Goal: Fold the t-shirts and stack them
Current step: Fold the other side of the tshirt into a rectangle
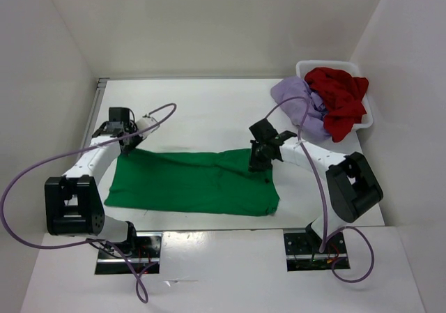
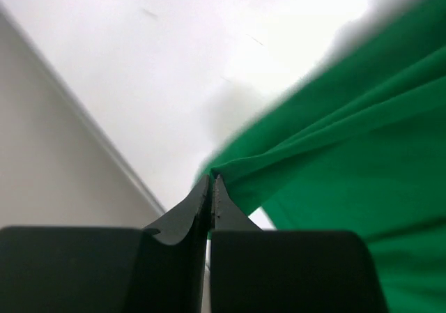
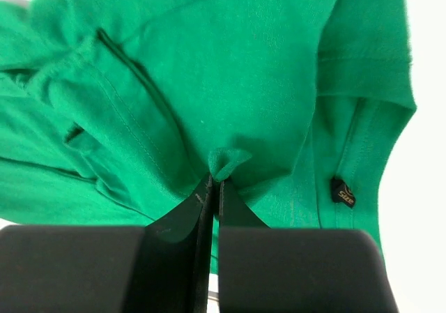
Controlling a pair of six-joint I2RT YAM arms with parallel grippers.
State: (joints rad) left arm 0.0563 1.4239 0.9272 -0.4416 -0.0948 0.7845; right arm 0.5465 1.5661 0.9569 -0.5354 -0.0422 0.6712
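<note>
A bright green t-shirt (image 1: 191, 182) lies spread across the table between the two arms. My left gripper (image 1: 129, 144) is shut on its far left corner; the left wrist view shows green cloth (image 2: 334, 139) pinched at my left gripper (image 2: 211, 180). My right gripper (image 1: 259, 161) is shut on a small pucker of the same shirt near its far right edge, and the right wrist view shows my right gripper (image 3: 214, 182) pinching that green cloth (image 3: 230, 83). A dark red t-shirt (image 1: 339, 97) and a pale lavender t-shirt (image 1: 301, 104) sit heaped in the basket.
A white lattice basket (image 1: 365, 111) stands at the back right corner, the lavender shirt spilling over its left rim onto the table. White walls close in the table on three sides. A small black size label (image 3: 342, 193) shows on the green shirt.
</note>
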